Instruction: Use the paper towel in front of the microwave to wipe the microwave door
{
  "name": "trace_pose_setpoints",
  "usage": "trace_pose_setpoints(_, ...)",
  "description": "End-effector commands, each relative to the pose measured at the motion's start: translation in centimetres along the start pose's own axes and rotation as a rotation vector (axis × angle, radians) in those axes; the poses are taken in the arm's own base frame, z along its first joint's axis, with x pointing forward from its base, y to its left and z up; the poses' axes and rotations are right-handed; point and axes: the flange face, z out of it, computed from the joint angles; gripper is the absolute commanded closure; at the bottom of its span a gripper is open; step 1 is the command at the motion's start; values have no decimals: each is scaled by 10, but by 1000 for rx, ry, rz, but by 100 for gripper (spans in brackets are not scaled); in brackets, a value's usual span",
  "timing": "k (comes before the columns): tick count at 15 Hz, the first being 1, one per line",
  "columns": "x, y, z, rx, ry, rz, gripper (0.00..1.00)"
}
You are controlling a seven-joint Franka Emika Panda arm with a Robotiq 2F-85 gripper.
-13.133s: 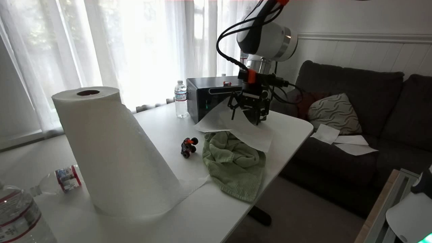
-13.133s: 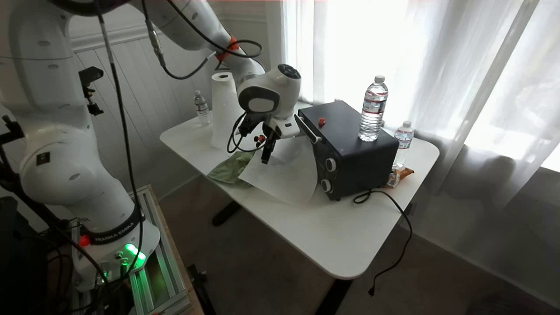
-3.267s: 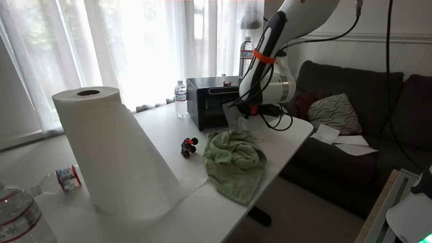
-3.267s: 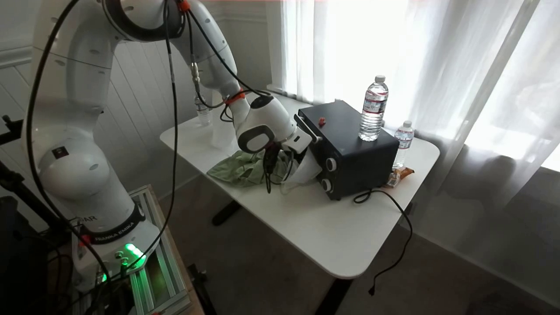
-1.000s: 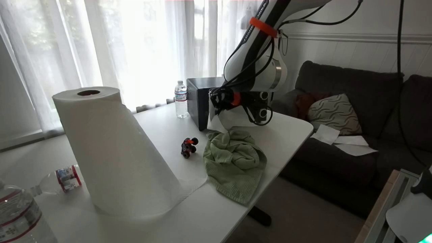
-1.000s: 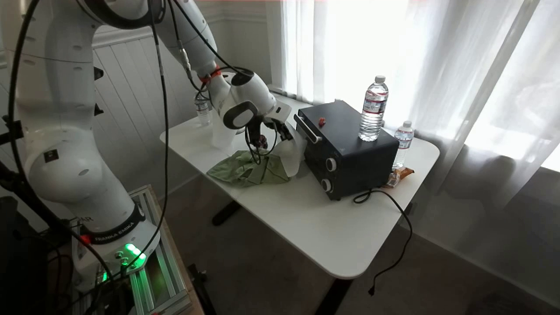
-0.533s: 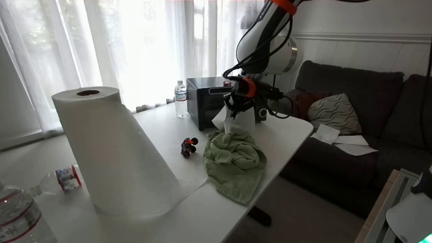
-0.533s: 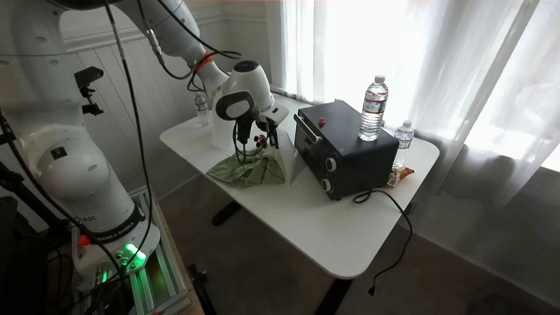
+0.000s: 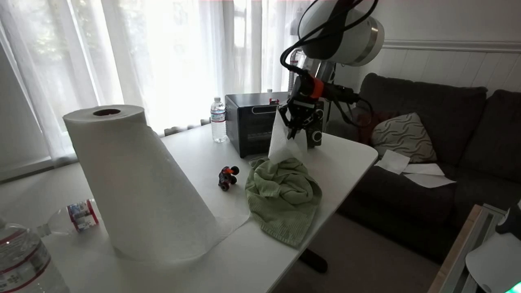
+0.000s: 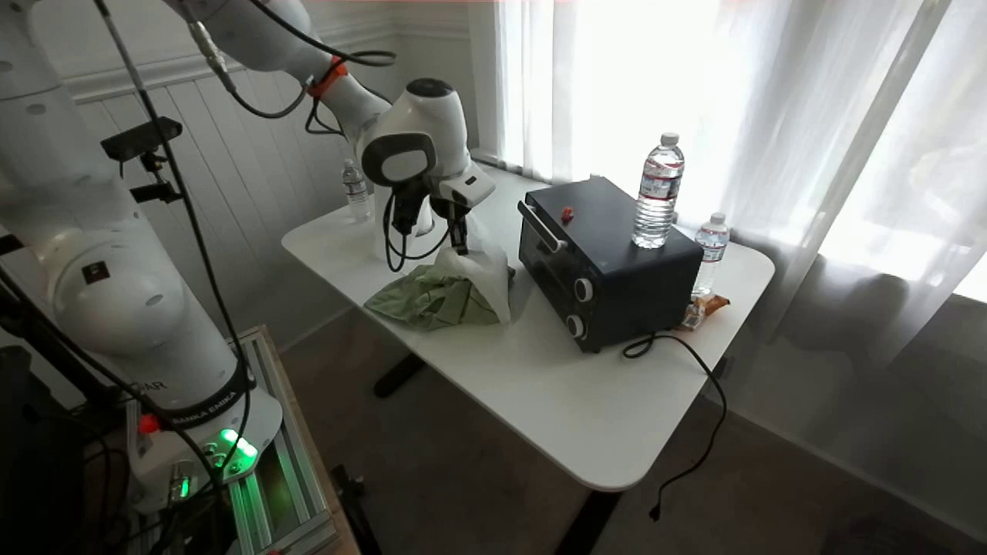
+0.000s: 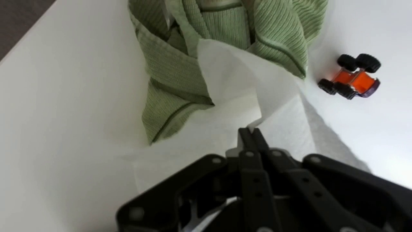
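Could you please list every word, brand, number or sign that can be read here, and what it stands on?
"ANKA EMIKA": black band on the robot base, first letters hidden.
"AR": white link above that band, its start unclear.
Bottle labels: too small or blurred to read.
Microwave: no legible marking.

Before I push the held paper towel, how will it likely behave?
Likely floppy: the paper towel droops in folds from the tool. Probably easily torn: it looks thin. It may catch the green cloth it overlaps in the wrist view.
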Motion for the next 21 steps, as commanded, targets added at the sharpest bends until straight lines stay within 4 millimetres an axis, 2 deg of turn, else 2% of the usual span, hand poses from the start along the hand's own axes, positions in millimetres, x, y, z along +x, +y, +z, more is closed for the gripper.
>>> trace_pose_setpoints(1,-25,16,-49,9,6,27,100)
trace_pose_setpoints(4,-32,26,-78,-2,8,51,100)
trace_pose_setpoints(6,-33,31,-90,9,-27,59,100)
trace_pose_setpoints(9,-22,36,-88,8,-51,65,100)
trace_pose_setpoints(14,2,43,-33,-39,-106,101,100)
trace_pose_setpoints(18,20,29,10,-56,-71,87,100)
trace_pose_setpoints(21,33,15,34,-47,-47,73,100)
